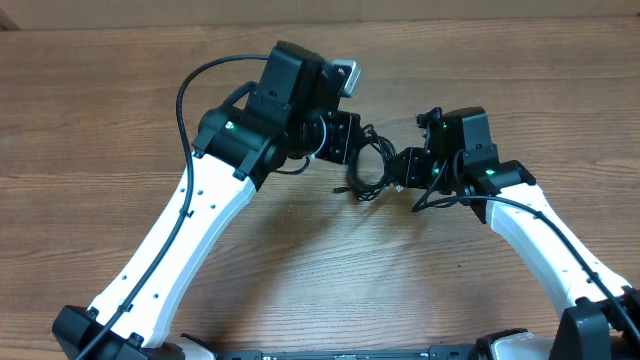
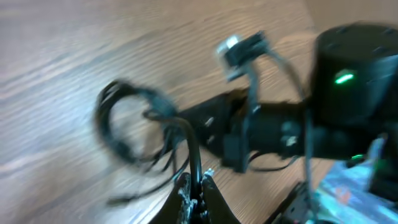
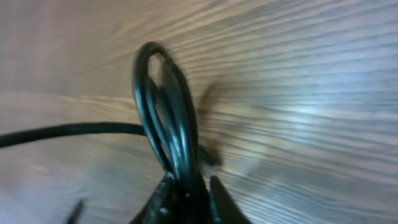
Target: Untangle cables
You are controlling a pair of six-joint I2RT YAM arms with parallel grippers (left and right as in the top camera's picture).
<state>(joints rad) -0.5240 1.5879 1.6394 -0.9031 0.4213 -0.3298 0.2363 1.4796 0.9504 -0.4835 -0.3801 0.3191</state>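
Observation:
The cables [image 1: 370,165] are a small bundle of thin black cords looped together, held above the wooden table between both grippers. My left gripper [image 1: 352,140] is shut on one strand; in the left wrist view its jaws [image 2: 194,184] pinch a black cord that runs up to the coil [image 2: 127,124]. My right gripper [image 1: 398,172] is closing on the bundle from the right; in the right wrist view its jaws [image 3: 186,186] close on several looped strands [image 3: 165,106], with one cord trailing left.
The wooden table [image 1: 330,280] lies under both arms. The thick black arm cables [image 1: 183,100] run along the left arm and the right arm [image 1: 520,210]. The right arm's body fills the right side of the left wrist view [image 2: 348,93].

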